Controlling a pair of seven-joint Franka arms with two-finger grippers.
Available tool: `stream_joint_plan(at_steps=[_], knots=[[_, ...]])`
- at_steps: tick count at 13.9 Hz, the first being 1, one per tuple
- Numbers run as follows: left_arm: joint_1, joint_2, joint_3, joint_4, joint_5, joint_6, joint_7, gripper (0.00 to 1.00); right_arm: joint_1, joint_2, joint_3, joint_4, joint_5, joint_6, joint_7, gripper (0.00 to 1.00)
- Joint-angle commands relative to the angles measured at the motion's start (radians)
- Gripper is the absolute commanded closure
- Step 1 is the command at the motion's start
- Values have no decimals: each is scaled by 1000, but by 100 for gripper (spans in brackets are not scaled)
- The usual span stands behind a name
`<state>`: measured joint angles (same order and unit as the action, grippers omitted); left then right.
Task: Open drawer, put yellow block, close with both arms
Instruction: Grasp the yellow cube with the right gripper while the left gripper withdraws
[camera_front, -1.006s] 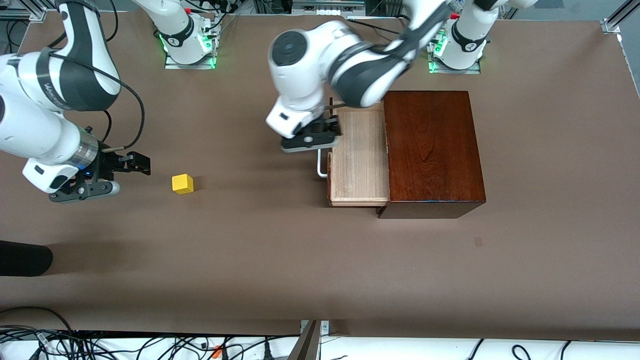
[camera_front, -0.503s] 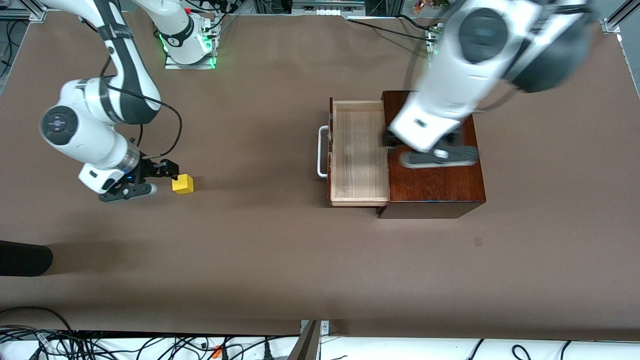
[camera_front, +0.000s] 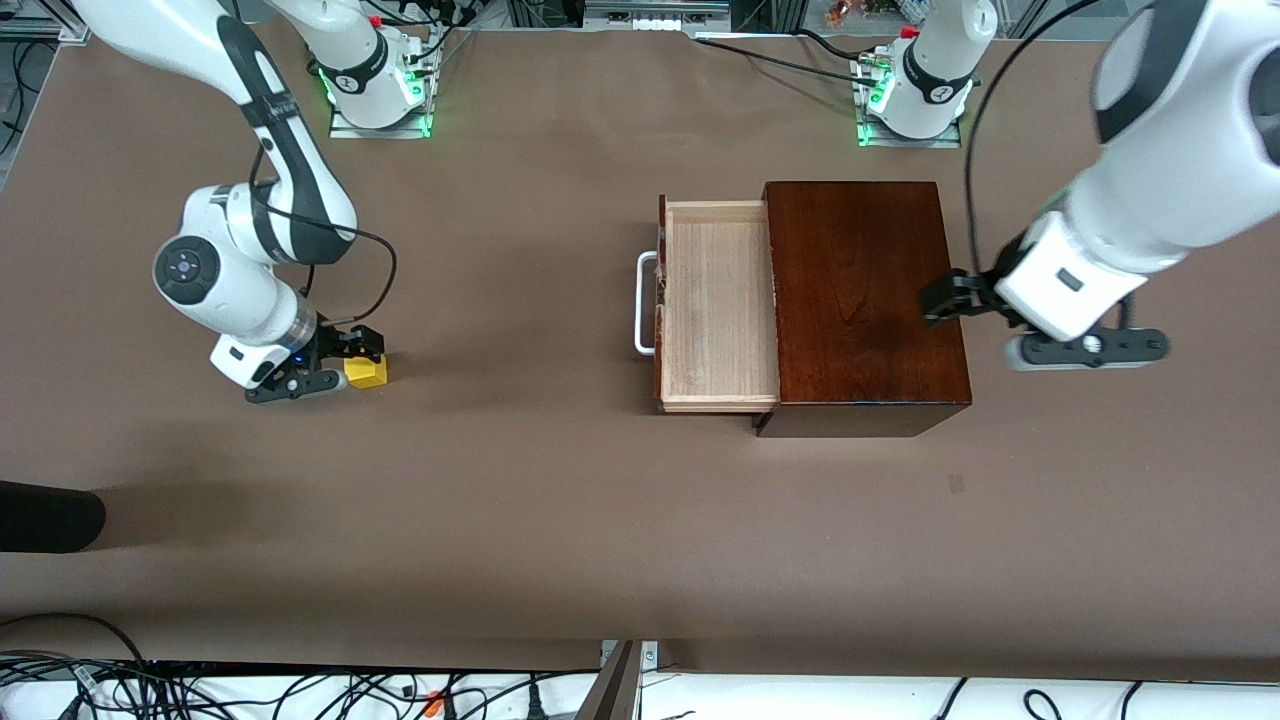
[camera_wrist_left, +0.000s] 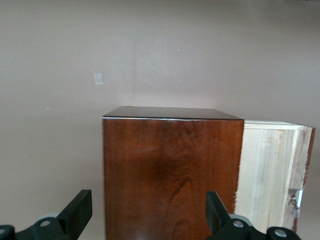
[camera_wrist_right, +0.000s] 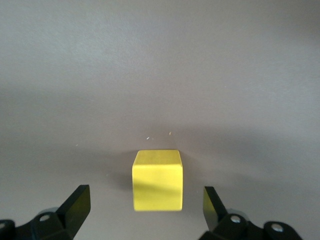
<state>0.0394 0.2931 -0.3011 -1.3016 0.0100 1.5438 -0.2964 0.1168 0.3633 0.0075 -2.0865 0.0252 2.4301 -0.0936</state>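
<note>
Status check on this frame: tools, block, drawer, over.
Right tool open, astride yellow block on table. Left tool open, at wooden box end away from open, empty drawer. Path to drawer unobstructed.

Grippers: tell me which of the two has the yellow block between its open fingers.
The right gripper, low over the table toward the right arm's end, brackets the yellow block without gripping. The left gripper is also open, but over the dark wooden box's edge, holding nothing.

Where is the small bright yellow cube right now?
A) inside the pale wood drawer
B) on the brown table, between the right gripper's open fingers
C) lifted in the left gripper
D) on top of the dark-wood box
B: the small bright yellow cube sits on the brown table, with the right gripper open around it, not yet closed.
</note>
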Motion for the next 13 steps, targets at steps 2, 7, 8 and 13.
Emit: stream_joint_plan(at_steps=[2,7,8,13], knots=[[-64,-188,207,-201,-79,28,176,0,-2,25,3,-15,12,35,-17,0],[-150,-292,347,-288,-75,24,253,0,-2,54,3,-38,10,86,-17,3],[-148,-292,346,-288,-73,24,253,0,-2,63,3,-38,10,95,-17,7],[-141,-295,333,-280,-62,10,253,0,0,68,3,-37,10,98,-20,57]])
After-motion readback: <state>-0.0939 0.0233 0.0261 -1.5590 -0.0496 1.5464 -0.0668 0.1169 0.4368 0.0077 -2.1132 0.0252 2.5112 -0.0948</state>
